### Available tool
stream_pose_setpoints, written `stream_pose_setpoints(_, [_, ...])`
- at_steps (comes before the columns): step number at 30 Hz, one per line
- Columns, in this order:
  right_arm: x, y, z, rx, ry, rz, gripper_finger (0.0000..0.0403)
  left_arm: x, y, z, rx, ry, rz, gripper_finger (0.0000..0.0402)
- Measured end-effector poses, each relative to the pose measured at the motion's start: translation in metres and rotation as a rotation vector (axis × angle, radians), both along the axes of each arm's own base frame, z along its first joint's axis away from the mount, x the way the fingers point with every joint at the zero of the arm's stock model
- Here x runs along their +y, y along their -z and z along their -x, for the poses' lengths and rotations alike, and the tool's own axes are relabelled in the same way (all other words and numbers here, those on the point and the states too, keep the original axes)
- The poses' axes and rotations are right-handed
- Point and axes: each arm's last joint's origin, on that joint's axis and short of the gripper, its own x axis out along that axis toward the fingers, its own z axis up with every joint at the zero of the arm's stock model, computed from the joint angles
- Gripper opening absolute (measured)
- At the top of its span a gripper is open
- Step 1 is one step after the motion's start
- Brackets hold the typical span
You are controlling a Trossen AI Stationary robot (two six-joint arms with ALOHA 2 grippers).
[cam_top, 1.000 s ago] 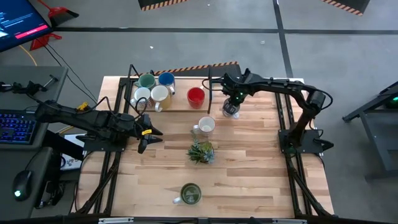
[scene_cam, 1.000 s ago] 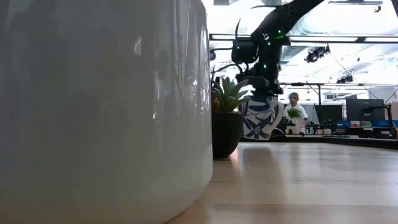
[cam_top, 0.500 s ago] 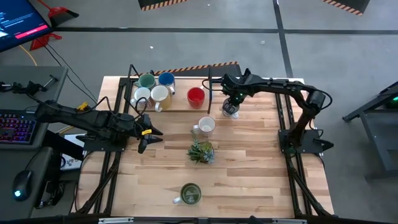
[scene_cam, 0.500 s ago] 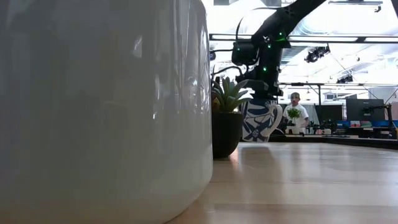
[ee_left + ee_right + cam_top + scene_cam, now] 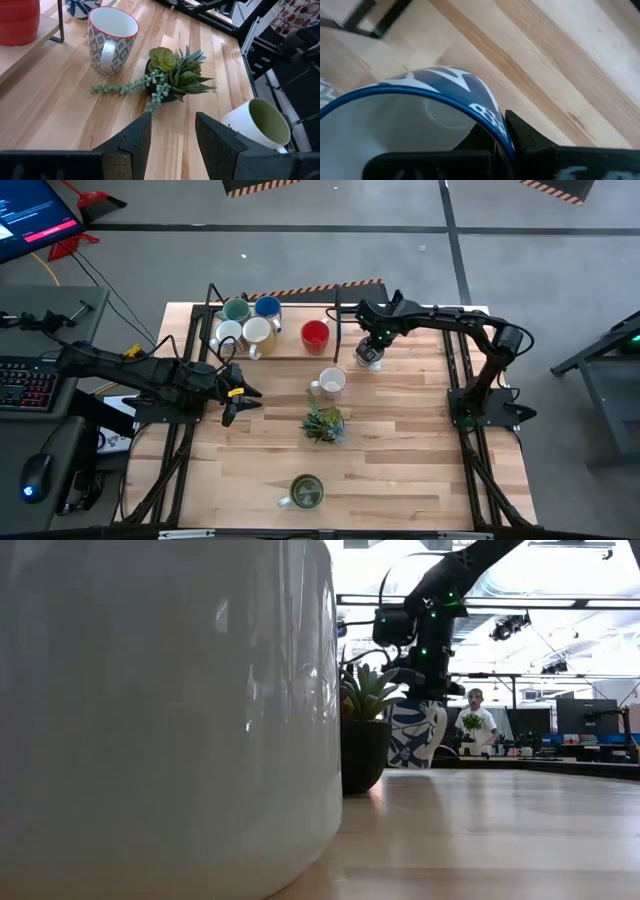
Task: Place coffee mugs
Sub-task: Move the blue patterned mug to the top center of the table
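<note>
My right gripper [image 5: 371, 348] is shut on a white mug with a blue pattern [image 5: 415, 732] at the table's far middle, just right of the low wooden shelf [image 5: 290, 352]. On the shelf stand a teal [image 5: 236, 310], a blue [image 5: 267, 307], a white [image 5: 229, 333], a cream [image 5: 257, 332] and a red mug [image 5: 315, 334]. A grey-patterned mug [image 5: 111, 39] stands on the table, and an olive-lined mug [image 5: 305, 492] stands near the front edge. My left gripper [image 5: 172, 135] hovers open over the table's left side, facing the plant. My right gripper pinches the patterned mug's blue rim [image 5: 496, 125], one finger inside the mug and the other finger [image 5: 532, 145] outside its wall. The fingers come from above, pointing down. The mug hangs upright with its base at table level; whether it rests there I cannot tell.
A small succulent in a dark pot [image 5: 323, 423] stands mid-table between the grey-patterned mug and the olive-lined one. The shelf's black frame post [image 5: 337, 330] rises close to the held mug. In the low view a large white mug wall [image 5: 160, 710] fills the left half.
My right gripper has rolled about its downward axis without shifting place. The patterned mug has turned with it: it went from tilted to upright, and its handle swung out to the right side in the low view.
</note>
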Motion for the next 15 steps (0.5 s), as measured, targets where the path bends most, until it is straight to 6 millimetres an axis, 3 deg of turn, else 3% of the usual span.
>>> stream_pose_setpoints(15, [0.014,0.001,-0.005,0.039,-0.044,0.009,0.0,0.0,0.0,0.0,0.0,0.001,0.0,0.0142])
